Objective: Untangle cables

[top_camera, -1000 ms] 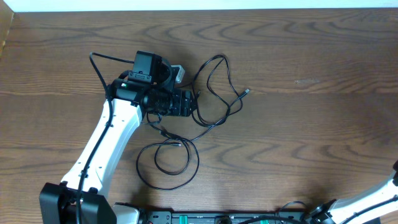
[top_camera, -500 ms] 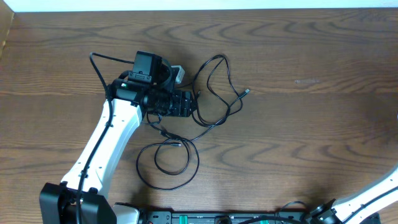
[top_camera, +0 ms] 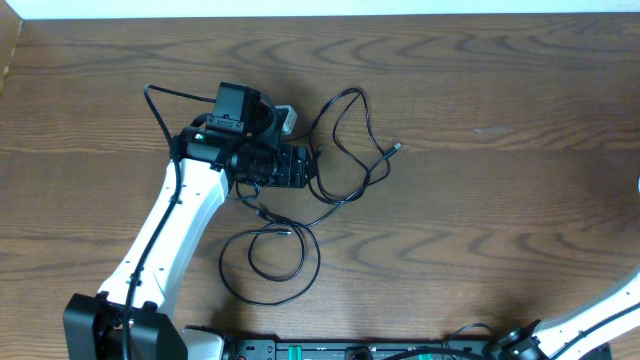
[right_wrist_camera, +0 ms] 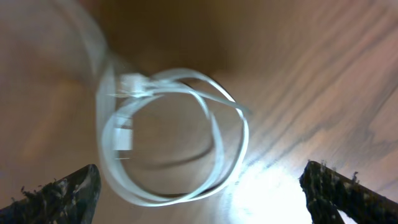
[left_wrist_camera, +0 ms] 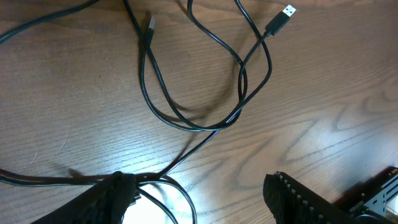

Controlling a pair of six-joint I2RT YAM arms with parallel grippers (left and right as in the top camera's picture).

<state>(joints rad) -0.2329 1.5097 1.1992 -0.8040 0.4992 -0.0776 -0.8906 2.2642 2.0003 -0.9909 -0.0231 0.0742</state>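
so the only non-task stuff is basically the table (top_camera: 500, 220), dark brown wood with wavy grain running left to right across the whole overhead frame. there's a small pale scuff (top_camera: 492, 130) on it, right of centre in the upper half. a thin white strip (top_camera: 320, 7) runs along the very top edge, and a lighter wooden edge (top_camera: 8, 50) pokes in at the upper left corner. bottom middle has a black bar with green bits (top_camera: 330, 351), can't tell what it is. the right wrist view shows a bright glare patch (right_wrist_camera: 273, 186) on the wood, lower right.
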